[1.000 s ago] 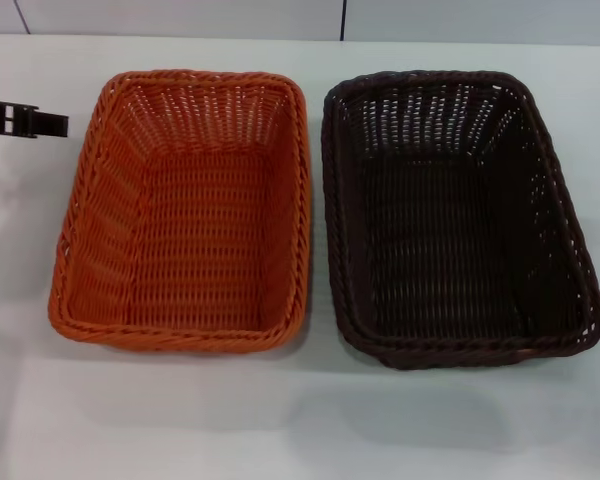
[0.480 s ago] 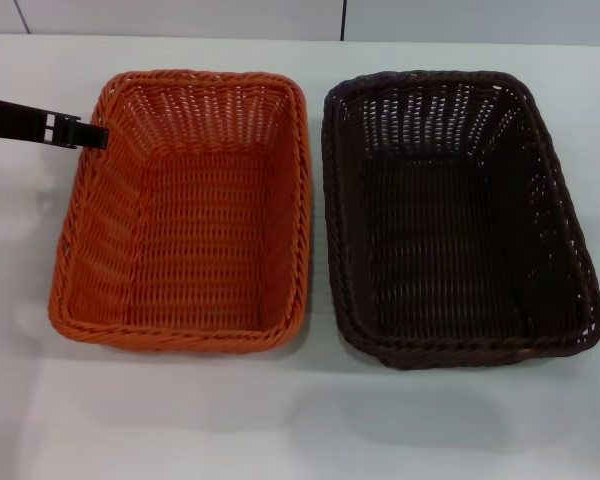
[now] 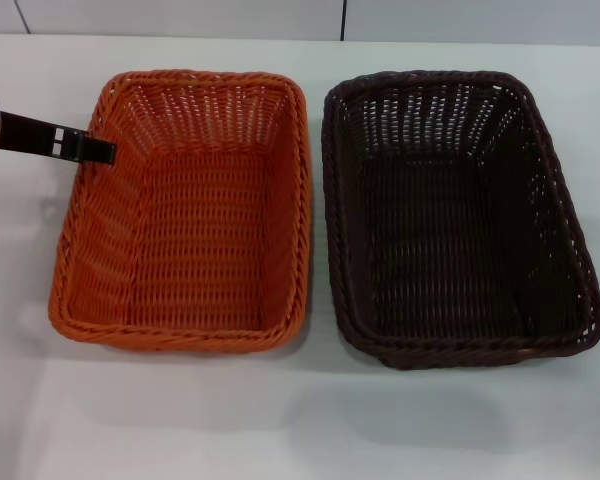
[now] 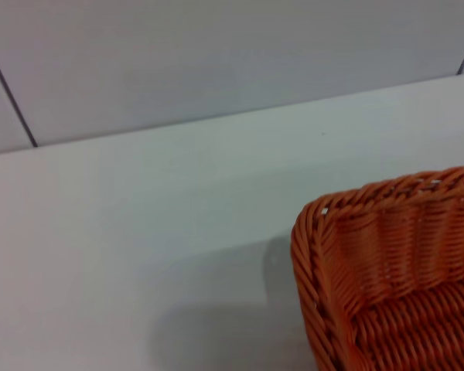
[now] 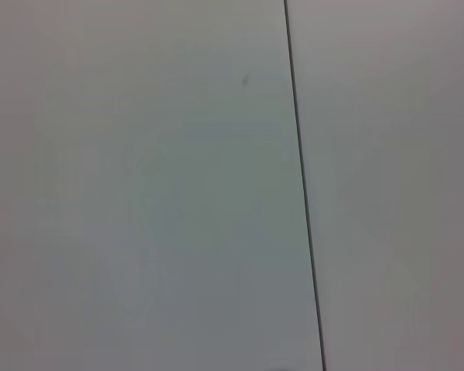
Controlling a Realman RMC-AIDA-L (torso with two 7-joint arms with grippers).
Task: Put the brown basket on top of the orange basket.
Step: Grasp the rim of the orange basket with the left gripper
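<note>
Beside the orange basket (image 3: 185,215), just off its right side, sits the brown basket (image 3: 455,215); left gripper (image 3: 92,150) reaches its far-left rim, jaws' state unclear.

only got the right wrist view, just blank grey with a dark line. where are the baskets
Observer: Head view shows the orange basket and the brown basket side by side on the white table, orange on the robot's left.
Operator: stacked yet
Observer: No, both sit on the table with a narrow gap between their rims.
Operator: any arm near them
Observer: The left gripper is at the orange basket's far left corner; the right arm is out of view.
</note>
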